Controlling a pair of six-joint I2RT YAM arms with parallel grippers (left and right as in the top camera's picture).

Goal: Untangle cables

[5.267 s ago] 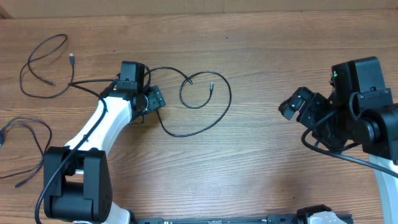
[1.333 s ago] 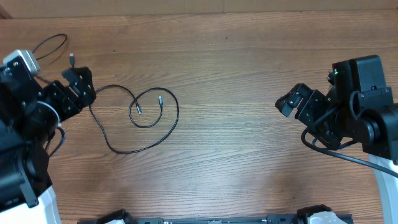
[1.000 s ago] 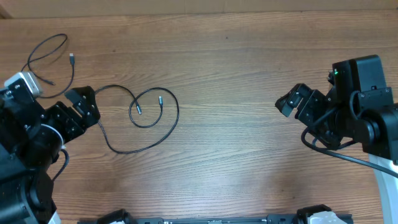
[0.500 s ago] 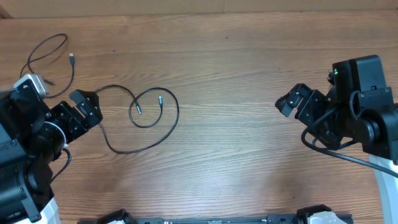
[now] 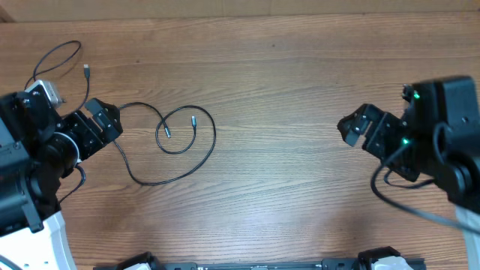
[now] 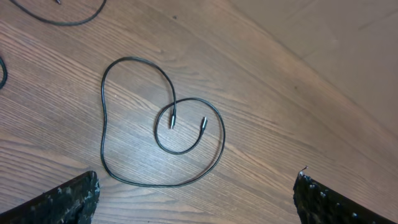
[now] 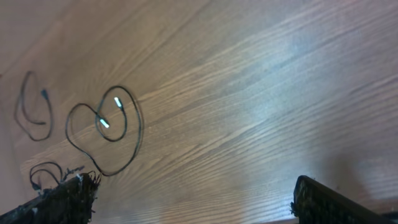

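Observation:
One thin black cable [image 5: 215, 135] lies in a heart-shaped loop left of the table's middle, its two silver tips [image 5: 166, 133] inside the loop. A second cable [image 5: 60, 49] curls at the far left corner, apart from the first. My left gripper [image 5: 105, 124] hovers open at the looped cable's left end, holding nothing; its wrist view shows that cable [image 6: 104, 124] ahead of the wide-apart fingers [image 6: 74, 196]. My right gripper [image 5: 352, 129] hangs open and empty at the right. Its wrist view shows the loop [image 7: 140, 124], the corner cable [image 7: 25, 106] and a third cable [image 7: 46, 167].
The wooden table [image 5: 300, 90] has its far edge along the top of the overhead view. The left arm's black body [image 5: 30, 172] covers the table's left front part. A thick black wire [image 5: 390, 199] hangs from the right arm.
Since the earliest frame the looped cable has been dragged left and the left arm has pulled back to the left edge. In the last half second the right arm has shifted slightly right and down.

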